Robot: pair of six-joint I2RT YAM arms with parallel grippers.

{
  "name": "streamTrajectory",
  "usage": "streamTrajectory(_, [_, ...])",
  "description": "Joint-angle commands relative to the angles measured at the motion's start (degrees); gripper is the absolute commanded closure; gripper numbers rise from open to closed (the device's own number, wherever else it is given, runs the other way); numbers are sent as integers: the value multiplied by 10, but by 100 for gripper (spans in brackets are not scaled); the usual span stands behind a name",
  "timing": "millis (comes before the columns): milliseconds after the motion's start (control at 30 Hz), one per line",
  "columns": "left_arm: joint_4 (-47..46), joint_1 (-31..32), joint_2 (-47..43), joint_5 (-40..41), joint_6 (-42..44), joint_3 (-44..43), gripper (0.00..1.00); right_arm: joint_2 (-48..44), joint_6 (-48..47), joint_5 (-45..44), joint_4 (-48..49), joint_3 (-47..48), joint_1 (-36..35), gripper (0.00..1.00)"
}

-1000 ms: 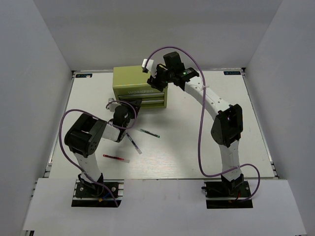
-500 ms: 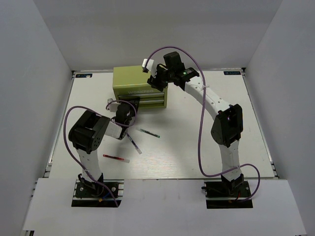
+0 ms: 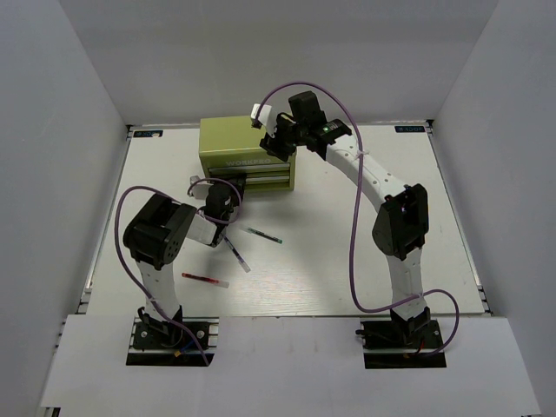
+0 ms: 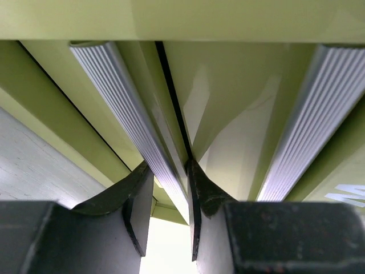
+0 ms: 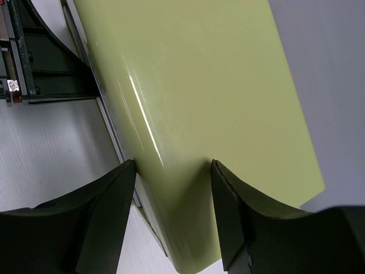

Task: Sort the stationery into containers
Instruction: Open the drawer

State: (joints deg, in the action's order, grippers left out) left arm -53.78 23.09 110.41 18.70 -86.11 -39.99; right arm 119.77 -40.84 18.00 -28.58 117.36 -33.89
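Left wrist view: the left hand (image 4: 166,182) pinches a ribbed drawer handle (image 4: 131,114) of the olive-green chest (image 3: 230,143), upper centre-left from above. The right hand (image 5: 171,177) is spread, fingertips on the chest's top. Red pen (image 3: 205,279), blue-white pen (image 3: 236,252) and dark pen (image 3: 262,234) lie on the desk (image 3: 347,261) below.

Olive-green chest (image 3: 231,139) (ribbed silver handles (image 4: 126,108)), red pen (image 3: 205,279), white table (image 3: 339,261)
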Motion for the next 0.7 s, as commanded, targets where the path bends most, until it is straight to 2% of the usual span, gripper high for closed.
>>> streamTrajectory(0, [7,-5,15,21,9,-24,72,21,5,-24,-17,20,6,40])
streamTrajectory(133, [-11,-5,15,21,9,-12,85,25,6,-26,-19,21,8,40])
streamTrajectory(267, [-22,0,9,21,4,14,89,29,7,-30,-24,29,6,40])
streamTrajectory(667, [-47,11,-44,4,-1,101,93,42,9,-38,-37,37,4,40])
